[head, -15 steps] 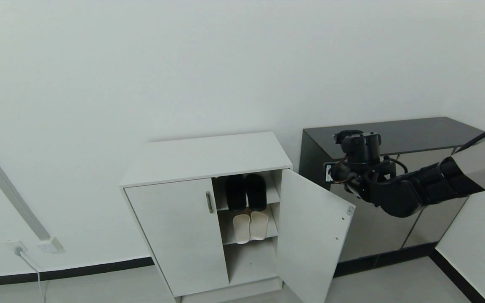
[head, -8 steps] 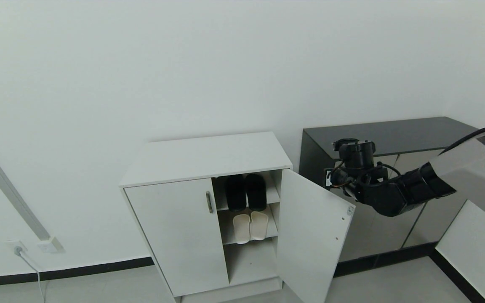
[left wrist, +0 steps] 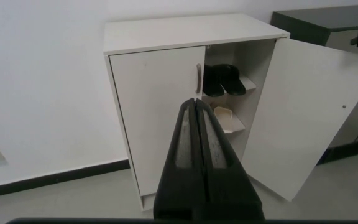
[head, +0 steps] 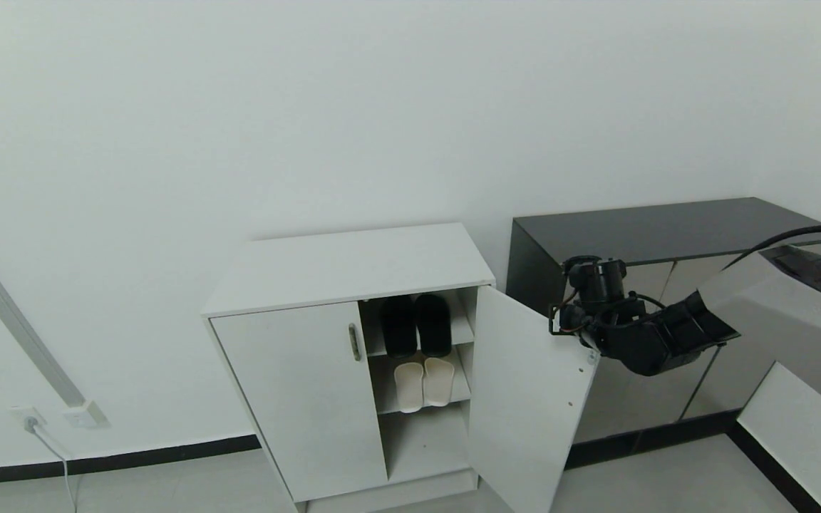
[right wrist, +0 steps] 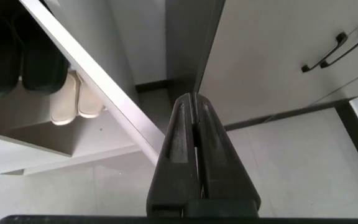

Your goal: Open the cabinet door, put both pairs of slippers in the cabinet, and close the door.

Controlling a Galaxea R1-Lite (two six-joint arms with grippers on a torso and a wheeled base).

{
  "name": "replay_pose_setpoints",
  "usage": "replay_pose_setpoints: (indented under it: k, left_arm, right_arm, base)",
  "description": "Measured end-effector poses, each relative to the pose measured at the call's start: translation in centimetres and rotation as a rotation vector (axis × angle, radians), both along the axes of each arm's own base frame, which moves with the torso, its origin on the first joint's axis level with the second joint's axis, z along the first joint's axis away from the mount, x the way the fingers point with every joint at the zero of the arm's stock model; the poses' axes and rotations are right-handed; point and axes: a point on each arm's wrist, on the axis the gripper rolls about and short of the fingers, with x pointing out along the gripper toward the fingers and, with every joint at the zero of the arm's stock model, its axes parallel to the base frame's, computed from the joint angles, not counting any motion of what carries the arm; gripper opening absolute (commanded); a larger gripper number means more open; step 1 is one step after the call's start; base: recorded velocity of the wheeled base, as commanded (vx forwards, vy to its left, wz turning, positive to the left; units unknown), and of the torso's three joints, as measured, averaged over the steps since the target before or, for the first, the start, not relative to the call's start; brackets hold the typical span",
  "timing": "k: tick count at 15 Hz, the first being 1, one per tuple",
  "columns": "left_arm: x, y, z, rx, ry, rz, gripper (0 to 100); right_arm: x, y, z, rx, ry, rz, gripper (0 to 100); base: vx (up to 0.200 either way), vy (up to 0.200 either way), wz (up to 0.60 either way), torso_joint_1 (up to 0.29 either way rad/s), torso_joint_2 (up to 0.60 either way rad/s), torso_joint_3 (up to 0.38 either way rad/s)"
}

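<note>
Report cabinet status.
Left gripper, right gripper shut, empty. Black slipper pair, cream slipper pair shelved in white cabinet. Cabinet door open, nothing blocking it.

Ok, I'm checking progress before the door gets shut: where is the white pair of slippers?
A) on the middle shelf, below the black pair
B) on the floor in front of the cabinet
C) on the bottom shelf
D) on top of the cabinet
A: the white slippers lie on the cabinet's middle shelf, just under the black slippers on the top shelf.

One cabinet (head: 350, 267) is holding one black slipper pair (head: 416, 325) and one cream slipper pair (head: 424, 385); one sideboard (head: 667, 228) is standing at three o'clock.
</note>
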Motion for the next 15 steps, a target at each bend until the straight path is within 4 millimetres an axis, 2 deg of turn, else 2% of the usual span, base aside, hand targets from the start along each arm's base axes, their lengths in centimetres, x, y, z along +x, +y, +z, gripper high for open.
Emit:
replay_pose_setpoints:
  k: [11,15]
  left_arm:
    - [0.0,0.0,0.0,0.0,0.0,0.0,0]
    - [0.0,0.0,0.0,0.0,0.0,-0.001,0]
  right_arm:
    - [-0.9,1.5,-1.1,-0.014,0.032,0.038,0]
    - [-2.9,4.1,-1.3,-0.019,0.05,0.106,0]
  base:
    - [0.0,0.0,0.0,0.0,0.0,0.0]
    - [0.0,0.0,0.0,0.0,0.0,0.0]
